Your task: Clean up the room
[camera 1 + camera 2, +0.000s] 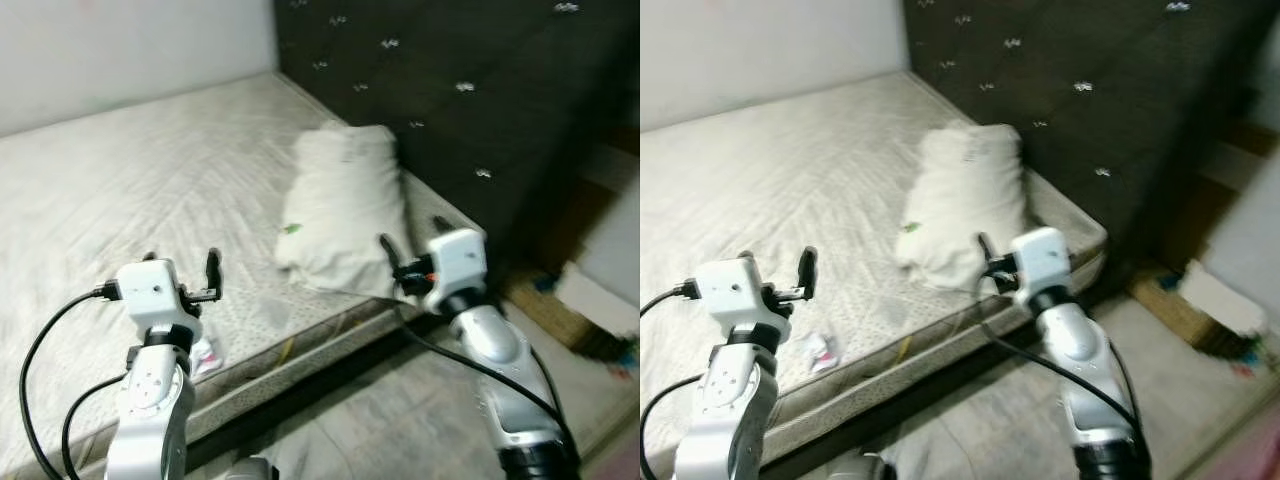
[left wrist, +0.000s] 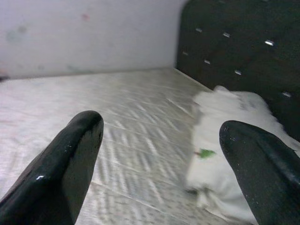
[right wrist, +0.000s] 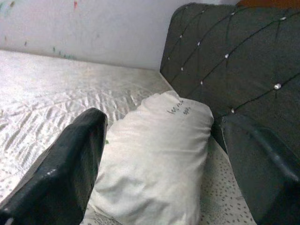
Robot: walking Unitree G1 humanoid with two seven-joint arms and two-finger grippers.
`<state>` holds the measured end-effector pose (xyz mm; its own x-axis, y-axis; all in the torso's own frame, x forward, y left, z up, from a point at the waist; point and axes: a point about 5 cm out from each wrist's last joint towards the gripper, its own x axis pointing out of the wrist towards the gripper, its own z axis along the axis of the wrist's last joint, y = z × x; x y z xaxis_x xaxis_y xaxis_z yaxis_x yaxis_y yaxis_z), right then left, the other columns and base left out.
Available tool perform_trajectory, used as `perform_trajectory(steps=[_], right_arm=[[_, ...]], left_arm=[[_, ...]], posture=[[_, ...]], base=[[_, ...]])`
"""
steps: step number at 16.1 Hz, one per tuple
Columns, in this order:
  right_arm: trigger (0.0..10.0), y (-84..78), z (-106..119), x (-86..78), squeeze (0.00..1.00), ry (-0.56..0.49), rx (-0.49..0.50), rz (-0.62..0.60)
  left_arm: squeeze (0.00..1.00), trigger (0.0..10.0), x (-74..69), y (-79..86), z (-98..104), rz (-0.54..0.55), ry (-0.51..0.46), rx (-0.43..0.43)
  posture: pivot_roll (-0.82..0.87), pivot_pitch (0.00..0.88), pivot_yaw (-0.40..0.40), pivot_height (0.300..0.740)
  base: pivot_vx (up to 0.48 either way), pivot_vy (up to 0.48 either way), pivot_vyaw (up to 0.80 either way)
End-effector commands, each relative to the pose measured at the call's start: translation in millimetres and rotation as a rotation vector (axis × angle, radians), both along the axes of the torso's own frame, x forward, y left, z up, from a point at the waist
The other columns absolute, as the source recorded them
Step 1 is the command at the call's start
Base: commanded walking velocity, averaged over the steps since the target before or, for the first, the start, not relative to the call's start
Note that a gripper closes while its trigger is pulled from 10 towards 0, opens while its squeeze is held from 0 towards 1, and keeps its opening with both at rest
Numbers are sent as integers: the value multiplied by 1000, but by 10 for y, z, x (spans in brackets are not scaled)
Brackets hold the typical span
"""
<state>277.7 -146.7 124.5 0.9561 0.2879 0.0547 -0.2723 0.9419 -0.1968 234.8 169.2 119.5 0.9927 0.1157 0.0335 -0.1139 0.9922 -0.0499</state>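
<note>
A white pillow [image 1: 345, 205] lies on the bare grey mattress [image 1: 150, 170], close to the dark tufted headboard [image 1: 450, 80]. It has a small green mark [image 1: 291, 228] on its side. My right gripper [image 1: 412, 240] is raised at the pillow's near end, open and holding nothing; the pillow [image 3: 154, 159] sits between and beyond its fingers. My left gripper [image 1: 182, 265] hovers open over the mattress's front edge, left of the pillow. A small pink-and-white wrapper [image 1: 205, 355] lies on the mattress edge just below the left gripper.
A cardboard box and loose clutter [image 1: 560, 300] sit on the floor to the right of the bed, beside the headboard. Pale floor [image 1: 400, 400] runs along the bed's front edge. A white wall stands behind the mattress.
</note>
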Motion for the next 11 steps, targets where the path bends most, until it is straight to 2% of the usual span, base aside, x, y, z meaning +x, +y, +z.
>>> perform_trajectory(steps=[1, 3, 9, 11], right_arm=[[10000, 93, 38, 21, 0, -10, 19, 26], [10000, 86, 40, 25, 0, -10, 22, 25], [10000, 91, 59, 44, 0, -15, 30, 21], [10000, 107, 52, 38, 0, -15, 17, 29]], left_arm=[[0, 10000, -17, 75, 3, 23, -5, 14], [0, 10000, -14, 85, 7, 45, -5, 13], [0, 10000, -2, 47, 11, 14, -13, 20], [0, 10000, 1, 42, 12, 10, -14, 22]], posture=[[26, 15, -31, 740], [24, 20, -33, 740], [22, 20, -35, 740], [22, 20, -35, 740]], base=[[0, 0, 800], [0, 0, 800], [0, 0, 0], [0, 0, 800]])
